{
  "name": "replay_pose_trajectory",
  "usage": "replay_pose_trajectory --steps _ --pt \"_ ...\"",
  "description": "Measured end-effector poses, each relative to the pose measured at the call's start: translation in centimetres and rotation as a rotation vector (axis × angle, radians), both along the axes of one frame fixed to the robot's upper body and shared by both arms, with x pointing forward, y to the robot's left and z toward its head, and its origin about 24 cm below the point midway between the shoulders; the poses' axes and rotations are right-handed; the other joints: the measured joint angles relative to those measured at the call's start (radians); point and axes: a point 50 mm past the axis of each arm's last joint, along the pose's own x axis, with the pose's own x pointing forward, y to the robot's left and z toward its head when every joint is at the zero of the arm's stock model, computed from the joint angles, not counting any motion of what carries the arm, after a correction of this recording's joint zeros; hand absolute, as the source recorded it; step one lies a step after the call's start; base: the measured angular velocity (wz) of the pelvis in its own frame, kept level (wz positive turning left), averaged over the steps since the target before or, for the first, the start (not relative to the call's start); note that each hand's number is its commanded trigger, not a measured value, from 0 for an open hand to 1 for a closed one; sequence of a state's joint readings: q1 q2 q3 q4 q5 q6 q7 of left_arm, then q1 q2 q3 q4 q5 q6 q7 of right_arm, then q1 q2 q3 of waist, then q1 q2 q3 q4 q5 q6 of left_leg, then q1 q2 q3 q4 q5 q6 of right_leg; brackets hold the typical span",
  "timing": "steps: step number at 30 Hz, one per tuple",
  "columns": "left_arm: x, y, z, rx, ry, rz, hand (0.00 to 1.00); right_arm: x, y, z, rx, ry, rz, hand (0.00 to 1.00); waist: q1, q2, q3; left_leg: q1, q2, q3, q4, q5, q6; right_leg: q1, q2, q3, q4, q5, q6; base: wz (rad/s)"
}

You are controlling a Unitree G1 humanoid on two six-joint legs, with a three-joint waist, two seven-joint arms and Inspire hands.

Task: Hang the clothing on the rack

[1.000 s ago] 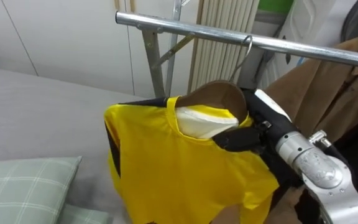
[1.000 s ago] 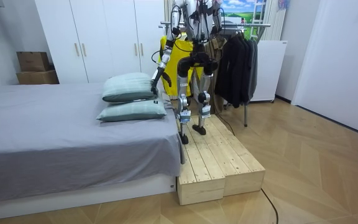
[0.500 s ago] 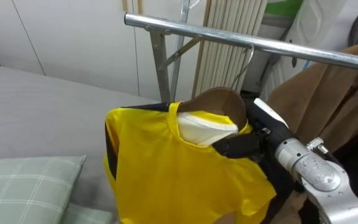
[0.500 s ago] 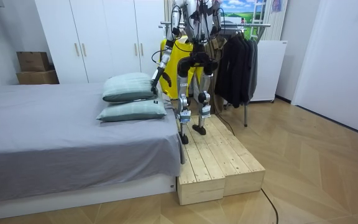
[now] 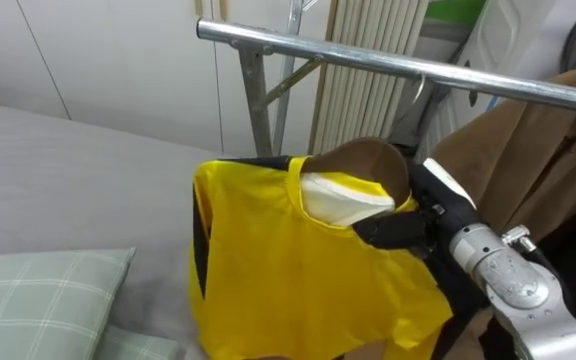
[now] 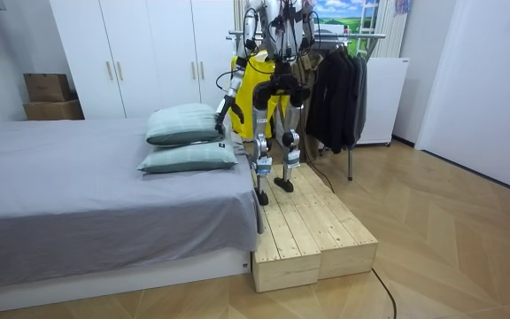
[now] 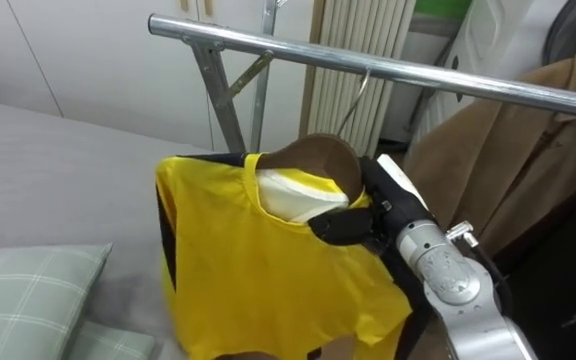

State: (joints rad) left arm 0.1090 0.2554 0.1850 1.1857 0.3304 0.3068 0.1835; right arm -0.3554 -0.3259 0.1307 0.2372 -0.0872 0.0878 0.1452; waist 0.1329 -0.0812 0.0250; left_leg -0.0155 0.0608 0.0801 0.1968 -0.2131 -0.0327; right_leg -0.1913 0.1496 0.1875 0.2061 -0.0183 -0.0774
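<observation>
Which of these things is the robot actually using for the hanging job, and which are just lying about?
In the job: shirt, hanger, rail, right hand gripping the shirt.
Lying about: coat, pillow, bed, wardrobe.

You see the yellow shirt [image 5: 298,270] run off the bottom edge, with the hanger [image 5: 368,165] buried inside it save its brown crown. Its wire top passes in front of the rail's lower edge, the brown coat [image 5: 528,150] is cut at the right edge, and in the room view the left hand [image 6: 223,108] is too small to read.
</observation>
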Motion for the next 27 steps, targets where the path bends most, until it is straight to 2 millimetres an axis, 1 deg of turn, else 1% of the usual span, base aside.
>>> replay_pose_trajectory --steps 6,9,11,16,19,23,27 --pt "0.0 0.0 0.0 0.0 0.0 0.002 0.0 0.2 -0.7 0.5 -0.021 -0.043 -0.068 1.0 -0.001 0.0 0.0 0.0 0.0 0.0 0.002 0.0 0.0 0.0 0.0 0.001 0.001 0.0 0.0 0.0" --pt "0.0 0.0 0.0 -0.004 -0.001 0.007 0.0 0.6 -1.4 1.5 -0.027 -0.087 -0.108 1.0 -0.002 0.001 -0.0009 0.0 0.0 0.002 0.003 0.0 0.0 -0.001 0.002 0.003 0.0 0.0 0.0 -0.01" --pt "0.0 0.0 0.0 -0.02 -0.001 0.009 0.0 1.0 -1.7 2.6 -0.036 -0.123 -0.12 1.0 -0.002 0.007 -0.0033 0.002 0.0 0.004 0.002 0.0 0.0 -0.001 0.003 0.006 0.0 0.0 -0.001 -0.02" --pt "0.0 0.0 0.0 -0.024 -0.001 0.01 0.0 1.7 -1.7 4.5 -0.033 -0.189 -0.138 1.0 -0.007 0.008 -0.0038 0.002 0.003 0.007 0.002 0.0 0.0 -0.002 0.006 0.006 0.001 0.001 -0.003 -0.01" --pt "0.0 0.0 0.0 -0.026 0.0 0.012 0.0 1.9 -1.6 4.9 -0.032 -0.201 -0.135 1.0 -0.012 0.008 -0.0041 0.002 0.004 0.007 0.002 0.0 0.0 -0.001 0.007 0.005 0.003 0.003 -0.005 0.0" --pt "-0.1 0.0 0.0 -0.035 -0.006 0.03 0.0 1.9 -1.7 4.8 -0.023 -0.199 -0.135 1.0 -0.015 0.008 -0.0044 0.003 0.004 0.007 0.003 0.0 -0.001 -0.001 0.007 0.006 0.005 0.003 -0.005 0.0" --pt "0.1 0.1 0.0 -0.034 -0.012 0.029 0.0 2.0 -2.0 4.1 0.062 -0.151 -0.138 1.0 -0.018 0.006 -0.0058 0.002 0.003 0.007 0.008 0.0 -0.001 0.001 0.004 0.008 0.001 0.003 -0.005 0.0"
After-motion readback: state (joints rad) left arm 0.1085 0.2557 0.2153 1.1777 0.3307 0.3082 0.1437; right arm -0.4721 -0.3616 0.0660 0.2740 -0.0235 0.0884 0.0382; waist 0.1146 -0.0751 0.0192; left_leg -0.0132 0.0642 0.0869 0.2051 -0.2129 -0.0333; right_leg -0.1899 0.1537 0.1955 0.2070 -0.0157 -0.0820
